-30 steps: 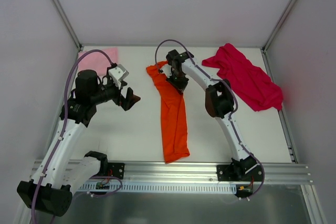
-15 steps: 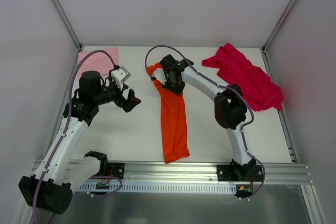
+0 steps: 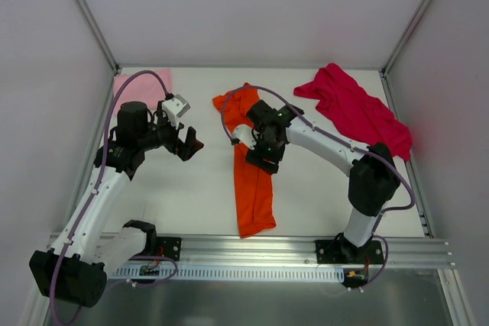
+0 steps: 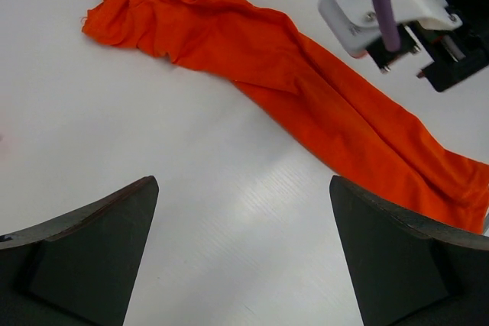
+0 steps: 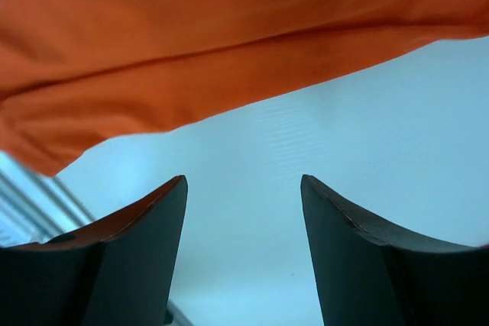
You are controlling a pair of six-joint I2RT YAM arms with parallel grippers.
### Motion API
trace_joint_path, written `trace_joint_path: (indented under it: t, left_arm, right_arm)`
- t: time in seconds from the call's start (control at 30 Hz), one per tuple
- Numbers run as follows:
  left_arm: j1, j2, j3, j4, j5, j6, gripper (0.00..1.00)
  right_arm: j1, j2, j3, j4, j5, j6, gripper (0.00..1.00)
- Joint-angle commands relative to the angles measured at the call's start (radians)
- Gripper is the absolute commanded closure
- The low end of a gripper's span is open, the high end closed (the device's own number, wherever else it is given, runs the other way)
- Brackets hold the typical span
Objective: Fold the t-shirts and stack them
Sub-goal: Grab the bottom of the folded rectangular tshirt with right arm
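Right end effector: fingers spread, empty, low over the orange shirt. Left end effector: spread, empty, above bare desk.
Orange shirt: long narrow strip, mid-desk, part-folded at best.
Magenta shirt: crumpled, far right.
Pink shirt: flat, far left, seemingly folded.
Nothing stacked.

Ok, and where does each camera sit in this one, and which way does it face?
Top external: above and behind the bases, looking down on the table; left arm and right arm show, with orange t-shirt, pink t-shirt, magenta t-shirt.
Left wrist: on the left arm, facing down at the orange t-shirt; open fingers of the left claw at the bottom.
Right wrist: low over the table, orange cloth above; open fingers of the right claw below.
Shared: all three see the orange t-shirt.
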Motion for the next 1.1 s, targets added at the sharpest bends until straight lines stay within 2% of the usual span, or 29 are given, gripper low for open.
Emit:
trace_joint_path:
  t: [0.0,0.17,0.37,0.63,0.87,1.07]
  left_arm:
    - [0.015,0.001,0.014,0.044,-0.027,0.014,0.01]
    - [0.023,0.013,0.002,0.055,-0.041,0.014,0.02]
    - [0.086,0.015,-0.015,0.088,-0.055,-0.002,0.01]
    - [0.135,0.016,-0.013,0.076,-0.078,-0.005,0.01]
    - [0.187,-0.011,-0.073,0.105,-0.101,-0.020,0.01]
    - [0.241,-0.048,-0.110,0.093,-0.052,-0.028,0.01]
  right_arm:
    - [0.034,-0.075,-0.078,-0.135,-0.148,-0.017,0.34]
    - [0.080,-0.135,-0.202,-0.184,-0.197,-0.039,0.32]
    - [0.130,-0.178,-0.306,-0.221,-0.274,-0.088,0.32]
    - [0.198,-0.167,-0.351,-0.210,-0.322,-0.123,0.30]
    - [0.265,-0.166,-0.366,-0.143,-0.250,-0.091,0.28]
    - [0.324,-0.132,-0.391,-0.086,-0.223,-0.048,0.26]
